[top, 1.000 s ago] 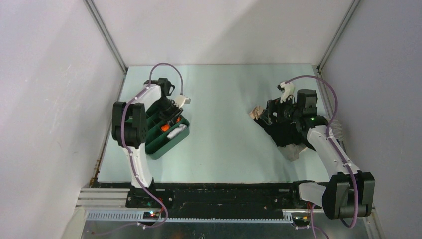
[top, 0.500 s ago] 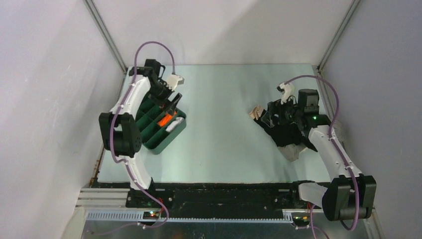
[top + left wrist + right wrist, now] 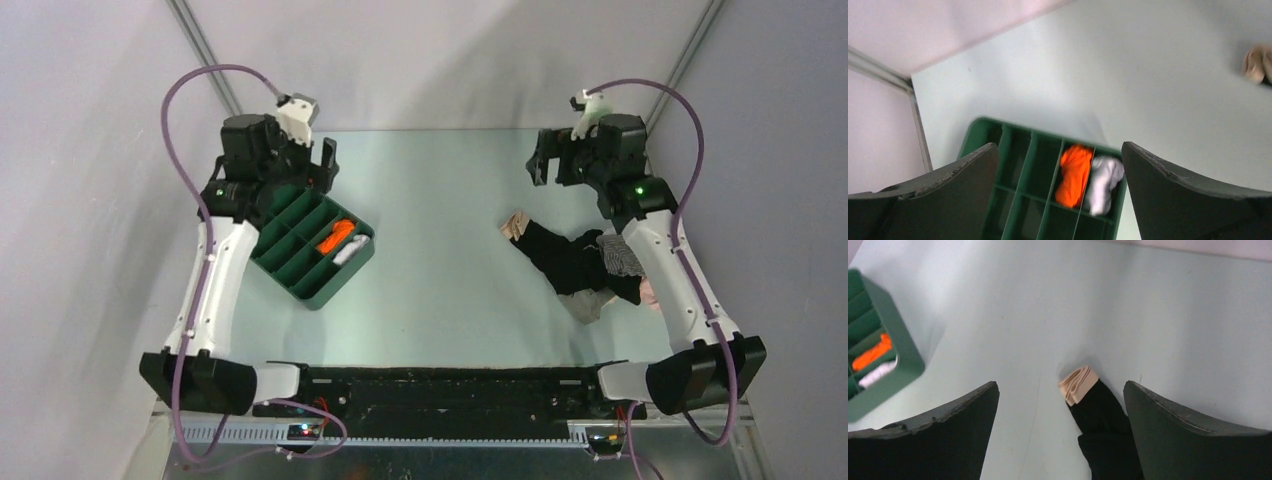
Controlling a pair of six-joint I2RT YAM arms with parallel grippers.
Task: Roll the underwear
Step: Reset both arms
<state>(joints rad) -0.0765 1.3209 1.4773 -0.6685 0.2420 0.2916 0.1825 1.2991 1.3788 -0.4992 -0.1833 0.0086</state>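
A heap of underwear lies at the table's right. On top is a black pair (image 3: pixel 560 262) (image 3: pixel 1104 432) with a tan waistband (image 3: pixel 515 224) (image 3: pixel 1077 385); grey (image 3: pixel 621 255) and pink (image 3: pixel 650 293) pieces sit beside it. My right gripper (image 3: pixel 548 168) (image 3: pixel 1060 387) hangs open high above the heap's far-left end, holding nothing. An orange roll (image 3: pixel 337 236) (image 3: pixel 1074 172) and a white roll (image 3: pixel 351 252) (image 3: pixel 1103 182) fill neighbouring slots of the green divided tray (image 3: pixel 300 278) (image 3: pixel 1013 150). Raised over the tray's far edge, my left gripper (image 3: pixel 315 170) (image 3: pixel 1059 150) is open and empty.
The tray's other compartments show only dark green bottoms. White enclosure walls and metal corner posts (image 3: pixel 210 65) close in the table on three sides. The right arm's forearm (image 3: pixel 672 275) crosses over the right part of the clothing heap.
Both arms have lifted and pulled back toward the far wall. The left gripper rose out of the tray and opened wide; the right gripper left the black underwear and opened fully.
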